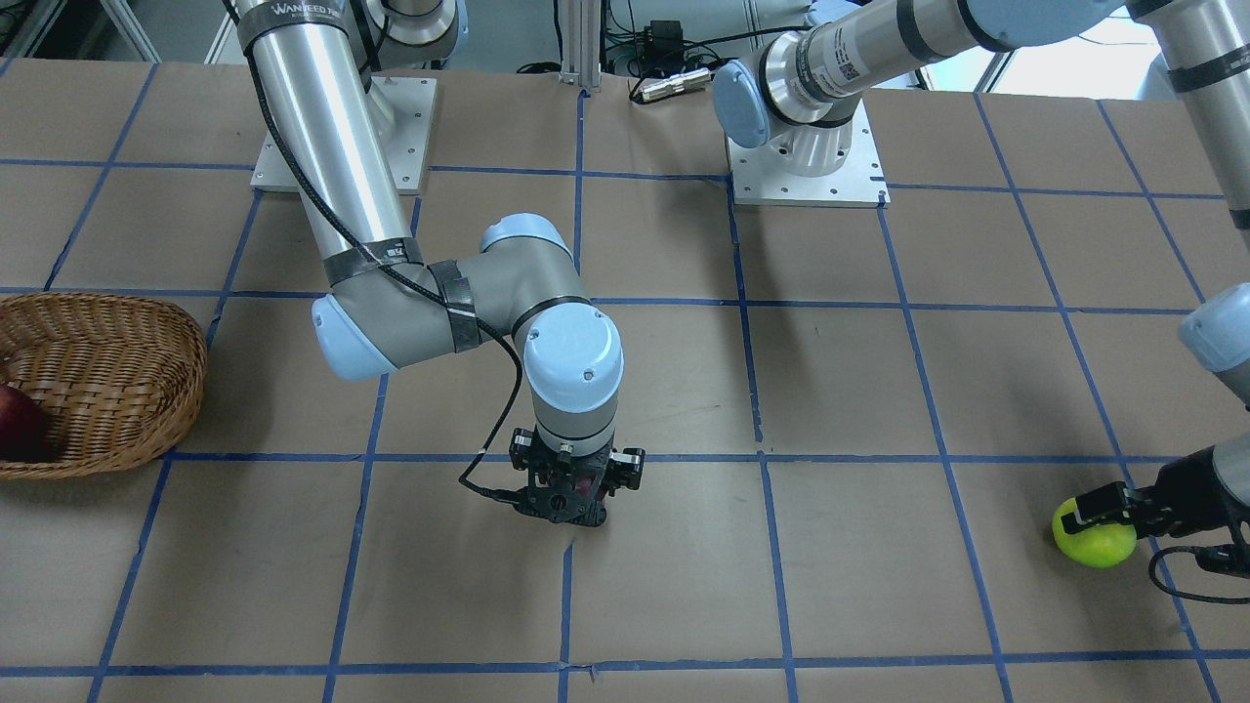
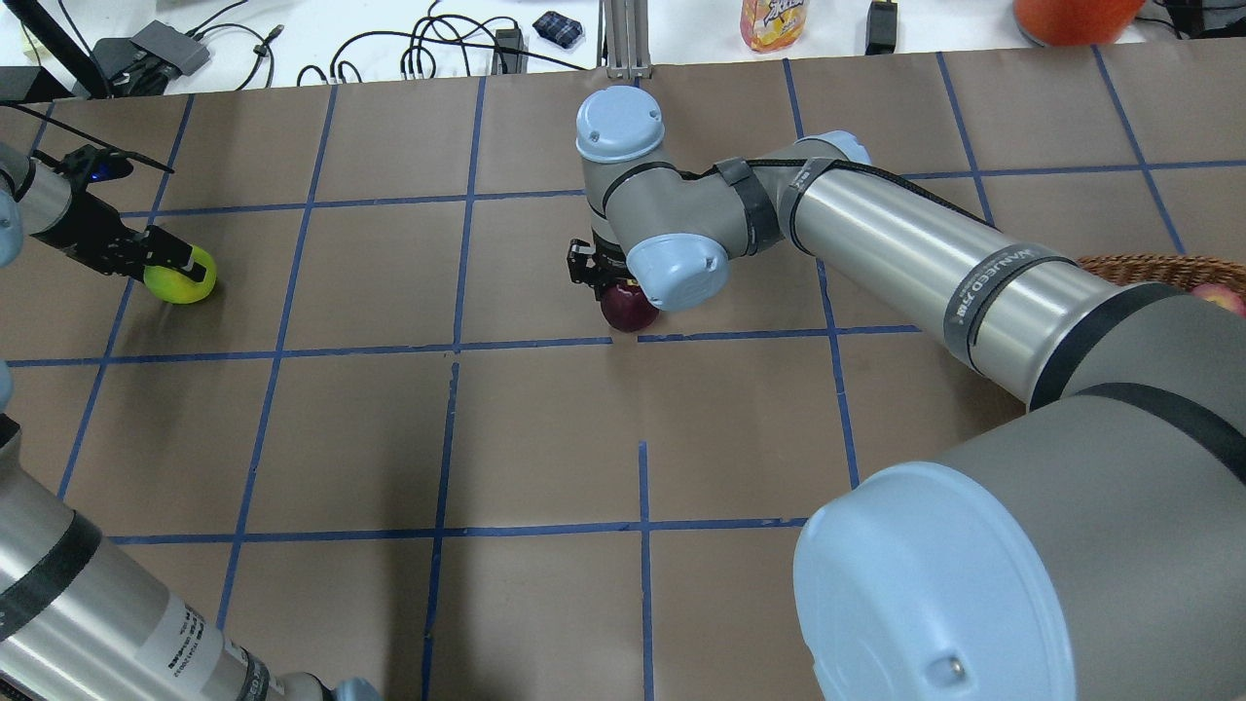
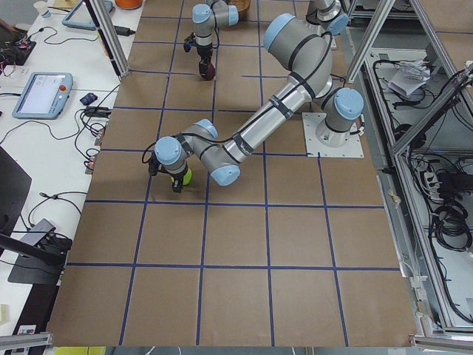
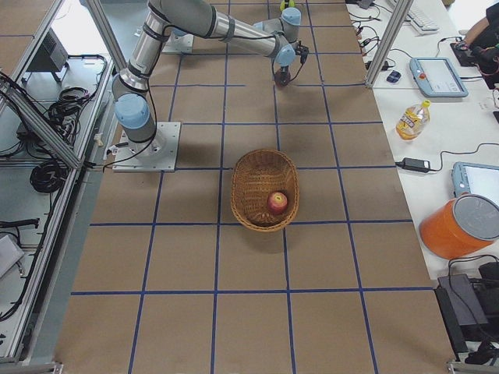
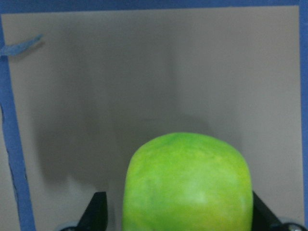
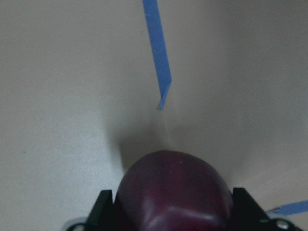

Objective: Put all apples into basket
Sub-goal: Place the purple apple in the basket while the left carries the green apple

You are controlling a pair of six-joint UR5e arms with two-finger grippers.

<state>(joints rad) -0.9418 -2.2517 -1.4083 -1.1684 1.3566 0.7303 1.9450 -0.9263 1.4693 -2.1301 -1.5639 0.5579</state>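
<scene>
Jaws of the left gripper are closing around the bright yellow-green apple at the table's left end; mid-table, the right gripper is closing around the dark maroon apple. Rightward lies the oval wicker basket, red apple inside, nearer the right arm.

A robotics lab — blue-taped grid table, teach pendants, aluminium framing, loose cables.

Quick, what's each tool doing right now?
Left tool: around the green apple, still closing.
Right tool: closing on the dark purple apple.
</scene>
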